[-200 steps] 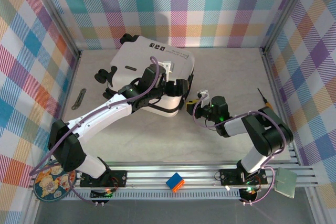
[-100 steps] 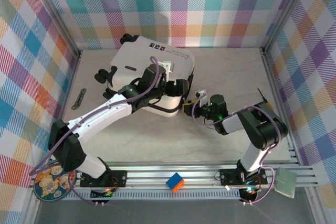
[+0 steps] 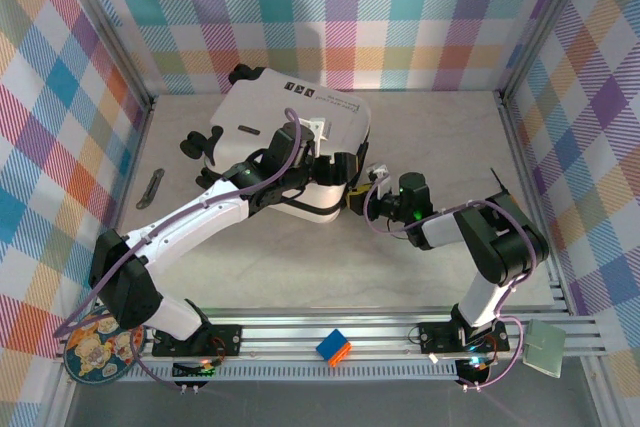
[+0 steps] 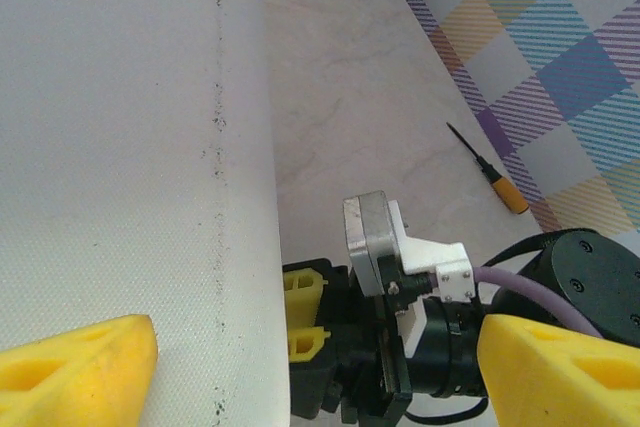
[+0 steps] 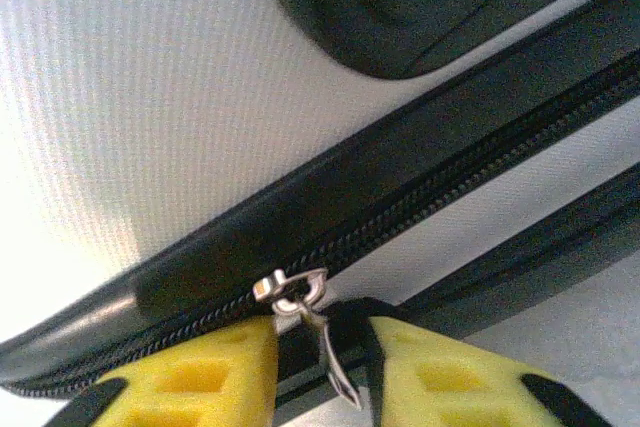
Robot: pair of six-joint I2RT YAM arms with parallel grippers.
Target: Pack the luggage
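The luggage point(image 3: 280, 117), a white hard-shell suitcase, lies closed and flat at the back of the table. My left gripper point(image 3: 335, 172) hovers open over its near right corner; one yellow finger point(image 4: 80, 367) is above the white shell point(image 4: 120, 147), the other point(image 4: 560, 367) is above the right arm. My right gripper point(image 3: 352, 197) is up against the suitcase's side at the black zipper seam point(image 5: 450, 187). The silver zipper pull point(image 5: 300, 302) hangs between its yellow fingers point(image 5: 200, 387). A gap shows beside the pull, so the right gripper point(image 5: 322, 377) is open around it.
An orange-handled screwdriver point(image 3: 503, 190) lies by the right wall. A dark metal strip point(image 3: 152, 188) lies near the left wall. On the front rail sit a blue-orange cube point(image 3: 334, 347), a patterned disc point(image 3: 98, 347) and a pale square point(image 3: 545, 347).
My right gripper has slid left up to the suitcase's side, and its fingers have drawn closer around the zipper pull. The left arm has not moved.
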